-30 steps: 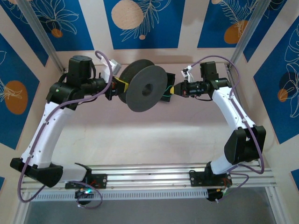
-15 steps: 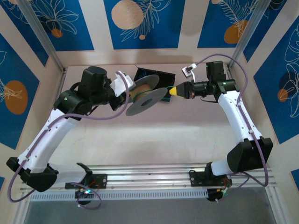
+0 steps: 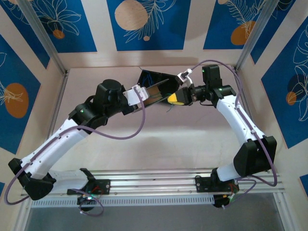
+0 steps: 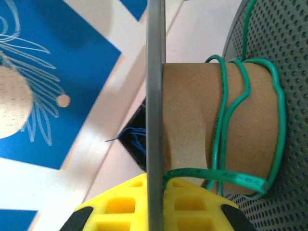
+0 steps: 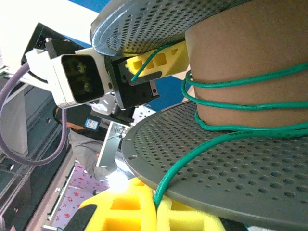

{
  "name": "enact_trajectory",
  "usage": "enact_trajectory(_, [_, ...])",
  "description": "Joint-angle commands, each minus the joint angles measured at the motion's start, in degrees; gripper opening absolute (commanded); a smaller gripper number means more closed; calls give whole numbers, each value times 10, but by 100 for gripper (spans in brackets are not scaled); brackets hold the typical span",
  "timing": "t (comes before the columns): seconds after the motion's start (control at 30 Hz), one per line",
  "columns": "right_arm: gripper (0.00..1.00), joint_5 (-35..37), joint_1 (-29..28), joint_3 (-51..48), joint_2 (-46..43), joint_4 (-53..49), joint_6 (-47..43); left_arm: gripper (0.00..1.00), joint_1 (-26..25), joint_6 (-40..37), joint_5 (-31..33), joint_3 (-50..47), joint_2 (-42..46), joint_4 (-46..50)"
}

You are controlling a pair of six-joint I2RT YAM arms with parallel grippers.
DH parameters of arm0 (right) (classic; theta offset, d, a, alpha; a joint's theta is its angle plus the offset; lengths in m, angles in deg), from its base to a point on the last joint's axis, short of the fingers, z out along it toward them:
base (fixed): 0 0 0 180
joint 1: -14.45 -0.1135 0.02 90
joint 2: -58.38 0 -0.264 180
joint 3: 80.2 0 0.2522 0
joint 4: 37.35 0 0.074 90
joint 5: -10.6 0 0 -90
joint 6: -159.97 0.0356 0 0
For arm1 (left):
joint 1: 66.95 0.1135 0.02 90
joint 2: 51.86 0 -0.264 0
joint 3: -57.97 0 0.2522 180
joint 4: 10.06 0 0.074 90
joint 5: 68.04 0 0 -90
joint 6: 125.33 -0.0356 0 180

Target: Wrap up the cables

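A grey perforated spool with a cardboard core hangs over the back of the table, in front of the black tray. My left gripper is shut on the rim of one flange, a yellow finger on each side. A green cable loops a few times round the core. Its free end runs over the other flange into my right gripper, which is shut on it just to the right of the spool. Thin blue cables lie in the tray.
Metal corner posts and blue patterned walls enclose the table. My left gripper's yellow fingers and its wrist camera sit close beyond the spool. Lilac cables trail along both arms. An aluminium rail runs along the near edge.
The left arm has reached toward the centre and turned the spool from facing the camera to nearly edge-on. The right gripper has followed leftward with the green cable. Both grips have held.
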Motion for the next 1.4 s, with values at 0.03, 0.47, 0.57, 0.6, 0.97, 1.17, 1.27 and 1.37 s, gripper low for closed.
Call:
enact_trajectory(0.03, [0, -7, -35, 15, -21, 113, 157, 0, -7, -38, 73, -29, -5, -102])
enact_trajectory(0.47, [0, 150, -56, -11, -45, 337, 494, 0, -9, -29, 106, -89, 4, -180])
enact_trajectory(0.57, [0, 159, -56, -22, -39, 396, 572, 0, -9, -35, 98, -97, 5, -179])
enact_trajectory(0.6, [0, 157, -55, -21, -34, 409, 591, 0, -8, -34, 94, -99, 7, -180])
enact_trajectory(0.97, [0, 31, -24, 115, 1, 58, 261, 0, -8, -13, 27, -81, -9, -106])
enact_trajectory(1.17, [0, 4, 17, 157, 24, -217, -16, 0, -7, -30, 43, -95, -10, -117])
enact_trajectory(1.27, [0, 56, 17, 144, 30, -277, -92, 0, -8, -30, 37, -91, -10, -111])
enact_trajectory(1.37, [0, 81, -16, 140, 43, -304, -133, 0, -9, -41, 41, -92, -13, -112])
